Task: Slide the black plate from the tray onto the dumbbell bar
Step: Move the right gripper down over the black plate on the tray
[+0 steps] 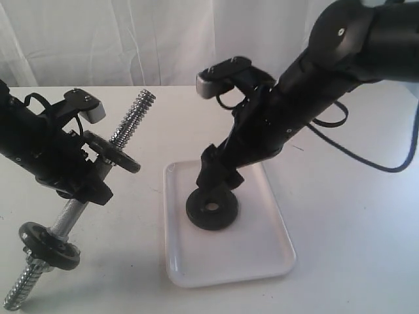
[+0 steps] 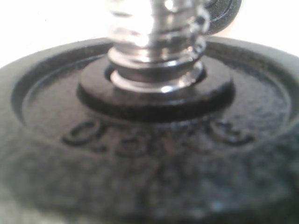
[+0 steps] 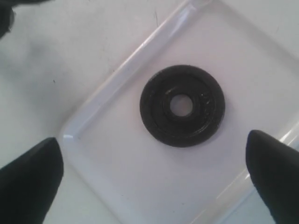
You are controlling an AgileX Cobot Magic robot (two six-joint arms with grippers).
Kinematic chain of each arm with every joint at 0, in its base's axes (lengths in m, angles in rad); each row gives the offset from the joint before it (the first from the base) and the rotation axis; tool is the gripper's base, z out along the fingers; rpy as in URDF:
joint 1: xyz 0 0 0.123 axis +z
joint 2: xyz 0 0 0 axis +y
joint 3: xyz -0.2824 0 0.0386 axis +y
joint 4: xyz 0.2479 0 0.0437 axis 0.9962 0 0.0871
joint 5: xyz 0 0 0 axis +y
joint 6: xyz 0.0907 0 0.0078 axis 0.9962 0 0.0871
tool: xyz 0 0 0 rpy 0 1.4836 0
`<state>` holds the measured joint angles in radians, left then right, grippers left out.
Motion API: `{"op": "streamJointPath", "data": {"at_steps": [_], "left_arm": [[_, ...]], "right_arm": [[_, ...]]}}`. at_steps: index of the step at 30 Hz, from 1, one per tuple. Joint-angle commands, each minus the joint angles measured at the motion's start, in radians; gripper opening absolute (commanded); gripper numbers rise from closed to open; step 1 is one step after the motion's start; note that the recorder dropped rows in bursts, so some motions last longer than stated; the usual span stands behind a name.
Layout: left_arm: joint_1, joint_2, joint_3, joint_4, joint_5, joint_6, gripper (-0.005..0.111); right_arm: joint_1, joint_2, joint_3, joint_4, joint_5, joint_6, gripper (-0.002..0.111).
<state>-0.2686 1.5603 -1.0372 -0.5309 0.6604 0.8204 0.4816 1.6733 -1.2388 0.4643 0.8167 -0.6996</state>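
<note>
- Starting with the black plate [image 1: 213, 208]: it's lying flat in the tray [image 1: 262, 255], toward the tray's far-left part, about dead centre of the exterior frame. It isn't lifted, so I'd say the actual job hasn't begun.
- The right gripper [image 1: 218, 183] comes down from the upper right of the frame and hangs right over the plate. In the right wrist view its fingers [image 3: 32, 182] are spread wide, one on each side, with bare tray showing between each tip and the disc. Nothing is touching. That makes sense to me: it's open far enough to straddle the disc before pinching its rim.
- The left gripper [image 1: 85, 180], at the left of the frame, sits around the smooth middle of the dumbbell bar [image 1: 134, 118]. It looks clamped tight, since the bar is held on a slant running from the lower left corner up toward top centre.
- Why the slant? My guess is that it leaves the free threaded end pointing up and toward the tray side, so a plate dropped over it would slide down on its own.
- Two discs are on the bar: the lower disc [image 1: 49, 245] below the grip and the upper disc [image 1: 111, 154] just above it. The upper one probably acts as the stop.
- The left wrist view is just one disc up close with the threaded rod through its hole. The cast lettering is too blurry to read.
- What to watch: it's a thin plate on a glossy tray, so an edge pinch could make it skate. The small hole also has to line up with the thread tip.
</note>
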Motion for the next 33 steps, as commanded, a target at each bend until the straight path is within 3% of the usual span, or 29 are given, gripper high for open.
{"op": "streamJointPath", "data": {"at_steps": [1,17,33], "left_arm": [[-0.003,-0.059,-0.029,-0.115,0.020,-0.016,0.000],[-0.003,-0.059,-0.029,-0.119,0.024,-0.021,0.000],[-0.003,-0.059,-0.029,-0.119,0.051,-0.034,0.000]], "right_arm": [[0.040,0.074,-0.007,-0.123,-0.025,-0.009,0.105],[0.128,0.203,-0.010,-0.278,-0.255,-0.039,0.105],[0.128,0.287,-0.136,-0.256,-0.106,0.079,0.105]]}}
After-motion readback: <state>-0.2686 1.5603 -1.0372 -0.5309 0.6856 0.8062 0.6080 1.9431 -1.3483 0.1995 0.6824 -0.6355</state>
